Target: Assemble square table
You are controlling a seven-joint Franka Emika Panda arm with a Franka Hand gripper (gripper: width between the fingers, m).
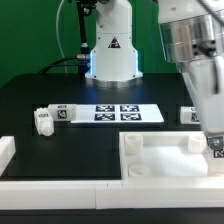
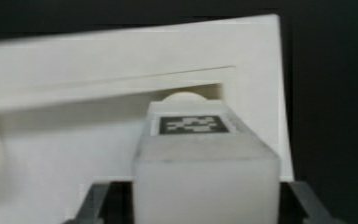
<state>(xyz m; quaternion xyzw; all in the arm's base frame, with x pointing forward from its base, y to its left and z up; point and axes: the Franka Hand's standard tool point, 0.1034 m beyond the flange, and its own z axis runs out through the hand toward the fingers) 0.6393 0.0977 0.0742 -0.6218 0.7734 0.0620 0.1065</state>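
our gripper [image 2: 202,200] is partly closed, holding a white leg [image 2: 201,165] with a tag. the leg stands at a corner of the square slab [image 1: 160,168], maybe pushed into it. two other legs lie close together on the black table [image 1: 100,142], a third well apart.

Gripper [image 1: 213,136] a blur at the exterior view's right edge, leg [image 1: 215,151] half hidden, table slab [image 1: 165,166] cut off.

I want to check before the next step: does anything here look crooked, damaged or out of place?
Nothing stands out. The hand holds one leg straight by the slab; the spare legs lie beside the marker board and look intact.
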